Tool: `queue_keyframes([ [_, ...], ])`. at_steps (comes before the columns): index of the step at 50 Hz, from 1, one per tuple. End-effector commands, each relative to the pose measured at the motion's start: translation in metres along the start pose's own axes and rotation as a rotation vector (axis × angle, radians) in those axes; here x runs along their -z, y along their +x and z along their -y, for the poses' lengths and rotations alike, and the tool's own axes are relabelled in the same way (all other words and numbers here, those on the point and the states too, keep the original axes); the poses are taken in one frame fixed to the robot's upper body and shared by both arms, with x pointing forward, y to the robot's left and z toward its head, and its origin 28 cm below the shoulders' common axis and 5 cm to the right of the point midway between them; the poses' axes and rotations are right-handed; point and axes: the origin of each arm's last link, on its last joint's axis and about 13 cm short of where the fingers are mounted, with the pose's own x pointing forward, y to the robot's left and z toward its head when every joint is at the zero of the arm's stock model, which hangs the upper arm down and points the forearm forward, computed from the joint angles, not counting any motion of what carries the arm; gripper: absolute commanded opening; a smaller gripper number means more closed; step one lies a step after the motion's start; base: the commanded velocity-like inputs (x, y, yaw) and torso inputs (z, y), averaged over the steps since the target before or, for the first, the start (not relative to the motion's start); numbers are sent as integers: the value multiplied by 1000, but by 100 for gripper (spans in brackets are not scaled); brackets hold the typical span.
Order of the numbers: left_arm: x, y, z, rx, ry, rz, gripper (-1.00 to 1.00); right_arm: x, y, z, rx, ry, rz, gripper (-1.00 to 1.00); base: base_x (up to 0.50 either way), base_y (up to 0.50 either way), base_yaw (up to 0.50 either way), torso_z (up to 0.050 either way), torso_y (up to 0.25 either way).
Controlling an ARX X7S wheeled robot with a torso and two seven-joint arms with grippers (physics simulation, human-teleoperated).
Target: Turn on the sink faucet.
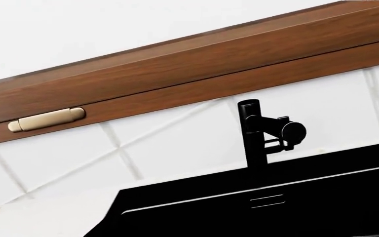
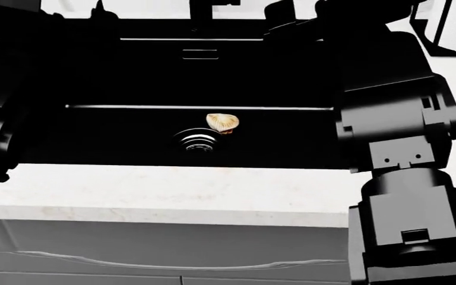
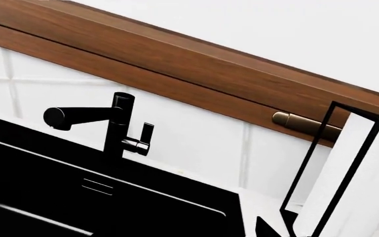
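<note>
White tiles back the faucet (image 3: pixel 119 129); approach its lever (image 3: pixel 146 138) squarely from the side, though neither gripper's state can be told.

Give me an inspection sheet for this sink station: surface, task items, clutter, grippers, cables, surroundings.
Surface: white marble-look counter frames the basin; its front strip shows nothing on it.
Job's things: sink faucet stands upright behind the sink, spout out over the basin, side lever untouched; no water seen.
Clutter: a small tan shell-like object lies in the basin beside the drain.
Grippers: both grippers show, dark, at the ends of the arms at the top of the head view.
Cables: nothing seen.
Surroundings: white tiled wall, wooden cabinets with brass handles above, and a black-framed white rack on the counter to the sink's right.
</note>
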Motion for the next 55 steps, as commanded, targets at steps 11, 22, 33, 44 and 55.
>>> queue_keyframes([
  [11, 20, -1, -9, -32, 0, -62, 100, 3, 4, 0, -52, 6, -26, 100, 500, 101, 0, 0, 0],
  [22, 18, -1, -7, -23, 8, -58, 100, 2, 4, 0, -57, 25, -31, 100, 500, 101, 0, 0, 0],
  [33, 23, -2, -8, -28, 9, -70, 100, 2, 3, 0, -65, 48, -58, 100, 381, 14, 0, 0, 0],
  [44, 26, -2, -11, -33, 13, -71, 100, 2, 3, 0, -88, 75, -64, 100, 261, 0, 0, 0, 0],
  [55, 32, -3, -9, -33, 16, -82, 100, 45, -10, -7, -99, 76, -75, 100, 271, 0, 0, 0, 0],
])
